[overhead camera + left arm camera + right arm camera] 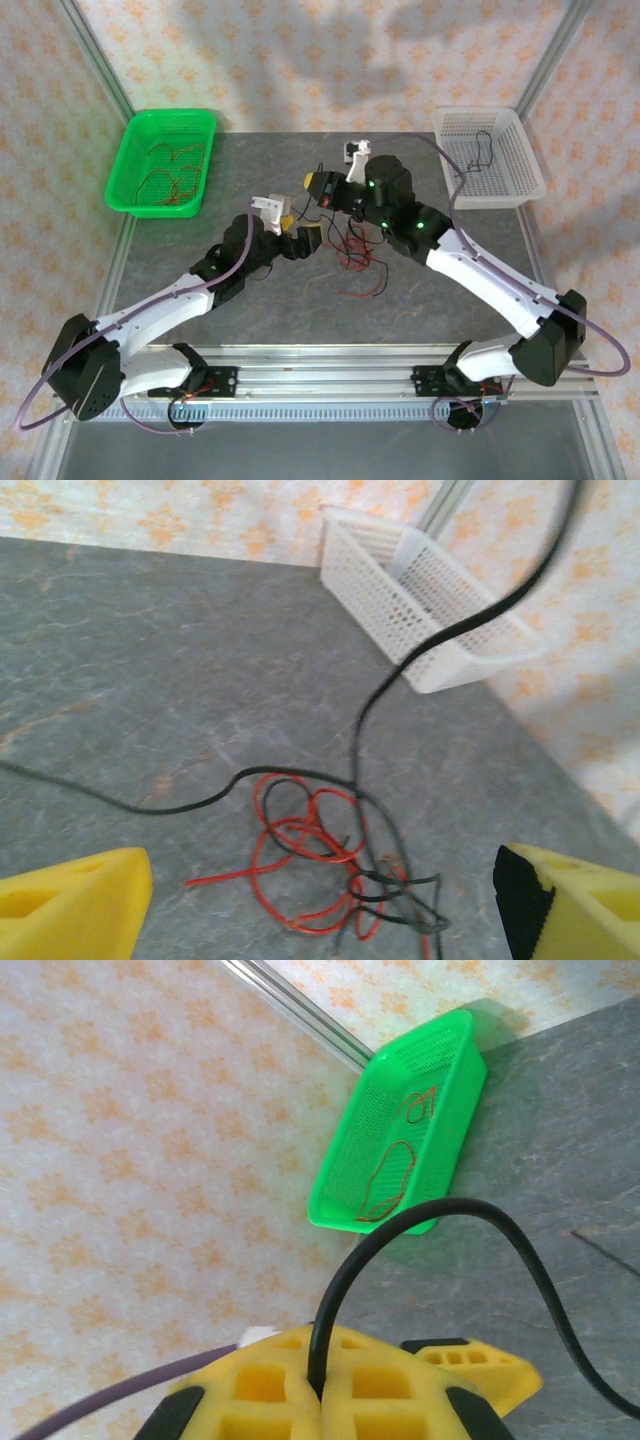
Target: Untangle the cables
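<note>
A tangle of thin red and black cables [325, 850] lies on the grey table [130, 680], seen in the top view as the cables [355, 255] between the two arms. My right gripper [322, 1395] is shut on one black cable [345, 1270], which arcs away from the yellow fingers and runs down into the tangle. From above, the right gripper [322, 186] is raised over the table's middle. My left gripper [320, 920] hangs open well above the table, holding nothing, its yellow fingers [70, 910] set wide apart. From above, the left gripper [300, 232] sits left of the pile.
A green basket [160, 160] with red cables in it stands at the back left. A white basket [490, 155] holding a black cable stands at the back right. The arm bases and a rail line the near edge.
</note>
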You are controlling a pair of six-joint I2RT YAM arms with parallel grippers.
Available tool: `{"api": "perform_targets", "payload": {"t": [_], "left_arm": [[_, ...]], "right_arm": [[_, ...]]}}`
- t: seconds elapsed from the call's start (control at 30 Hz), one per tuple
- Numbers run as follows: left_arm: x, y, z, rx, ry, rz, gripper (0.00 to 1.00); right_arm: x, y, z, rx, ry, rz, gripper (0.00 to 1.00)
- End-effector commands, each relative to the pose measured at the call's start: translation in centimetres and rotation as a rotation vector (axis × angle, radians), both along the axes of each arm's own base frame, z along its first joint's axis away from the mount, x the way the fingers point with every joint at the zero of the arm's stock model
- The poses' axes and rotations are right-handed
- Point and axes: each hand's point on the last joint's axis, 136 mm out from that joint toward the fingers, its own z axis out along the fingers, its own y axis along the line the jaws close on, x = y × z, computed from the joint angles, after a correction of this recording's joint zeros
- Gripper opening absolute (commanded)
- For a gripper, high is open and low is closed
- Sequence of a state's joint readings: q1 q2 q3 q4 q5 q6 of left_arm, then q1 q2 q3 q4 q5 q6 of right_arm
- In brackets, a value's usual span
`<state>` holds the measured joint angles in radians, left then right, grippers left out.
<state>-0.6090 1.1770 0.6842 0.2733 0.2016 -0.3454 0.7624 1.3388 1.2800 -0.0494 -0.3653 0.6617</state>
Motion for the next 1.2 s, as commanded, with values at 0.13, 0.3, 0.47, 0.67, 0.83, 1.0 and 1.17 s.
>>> {"api": "perform_targets", "payload": {"t": [0.13, 0.3, 0.47, 0.67, 0.83, 1.0, 1.17], "left_arm": [[1.5, -2.1, 4.2, -0.022, -0.172, -0.025, 0.89], [1.7, -4.8, 3.9, -0.028, -0.170, -0.087, 0.89], [1.9, -7.0, 1.6, -0.019, -0.144, -0.113, 0.89], [4.1, -7.4, -3.1, 0.024, -0.088, -0.040, 0.87], [5.4, -8.0, -6.8, 0.042, -0.013, -0.007, 0.78], [5.5, -7.2, -11.0, 0.065, 0.069, 0.046, 0.75], [4.9, -5.8, -14.7, 0.125, 0.137, 0.087, 0.73]], "right_arm": [[-0.4, -0.4, 2.3, 0.114, -0.009, -0.009, 0.00], [-0.5, -0.5, 2.6, 0.126, -0.011, -0.010, 0.00], [-0.7, -0.4, 3.5, 0.147, -0.016, 0.003, 0.00], [-1.2, -0.5, 5.1, 0.185, -0.032, 0.022, 0.00], [-1.5, -0.9, 6.3, 0.186, -0.051, 0.018, 0.00], [-2.0, -2.0, 9.1, 0.187, -0.107, -0.003, 0.00], [-2.7, -3.6, 12.6, 0.177, -0.187, -0.039, 0.00]]}}
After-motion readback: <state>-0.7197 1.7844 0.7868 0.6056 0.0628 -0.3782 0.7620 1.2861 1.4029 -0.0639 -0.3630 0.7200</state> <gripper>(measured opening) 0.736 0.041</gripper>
